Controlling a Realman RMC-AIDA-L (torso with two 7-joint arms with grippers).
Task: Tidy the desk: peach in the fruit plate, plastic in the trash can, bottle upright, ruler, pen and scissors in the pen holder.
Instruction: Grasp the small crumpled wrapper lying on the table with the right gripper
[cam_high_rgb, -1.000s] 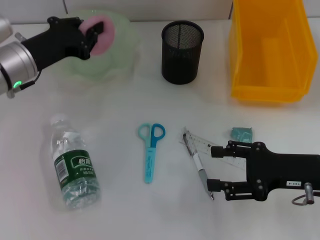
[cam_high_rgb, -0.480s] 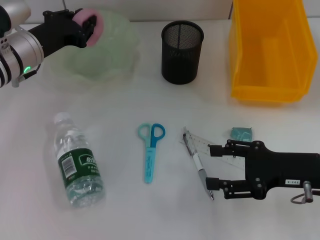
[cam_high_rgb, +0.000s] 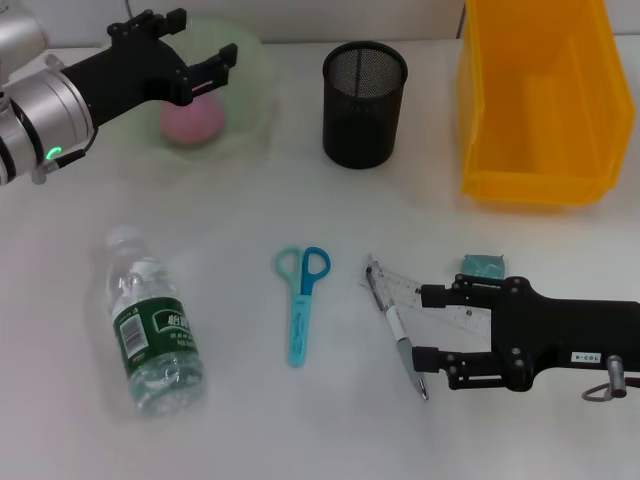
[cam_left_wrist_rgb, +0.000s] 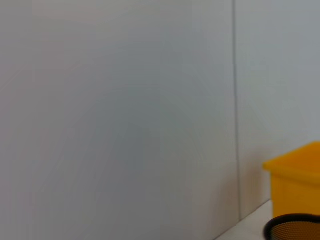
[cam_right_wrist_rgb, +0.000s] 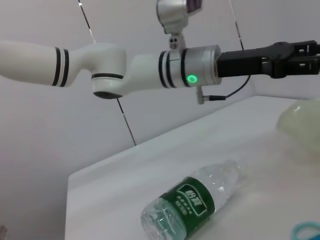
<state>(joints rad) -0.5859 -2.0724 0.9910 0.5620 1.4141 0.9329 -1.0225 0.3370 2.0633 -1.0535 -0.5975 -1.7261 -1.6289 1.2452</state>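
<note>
A pink peach (cam_high_rgb: 192, 120) lies inside the pale green fruit plate (cam_high_rgb: 250, 70) at the back left. My left gripper (cam_high_rgb: 198, 48) hovers open just above it, holding nothing. A clear bottle (cam_high_rgb: 152, 325) with a green label lies on its side at the front left, and the right wrist view shows the bottle (cam_right_wrist_rgb: 192, 200) too. Blue scissors (cam_high_rgb: 301, 300) lie mid-table. A pen (cam_high_rgb: 398, 332) and a clear ruler (cam_high_rgb: 415, 293) lie beside my right gripper (cam_high_rgb: 424, 326), which hovers open above them. A teal bit of plastic (cam_high_rgb: 484, 266) sits just behind it.
A black mesh pen holder (cam_high_rgb: 365, 89) stands at the back centre, its rim also in the left wrist view (cam_left_wrist_rgb: 295, 227). A yellow bin (cam_high_rgb: 538, 95) stands at the back right. A white wall runs behind the table.
The left gripper opened and let the peach drop into the fruit plate. The right gripper shifted slightly over the pen and ruler.
</note>
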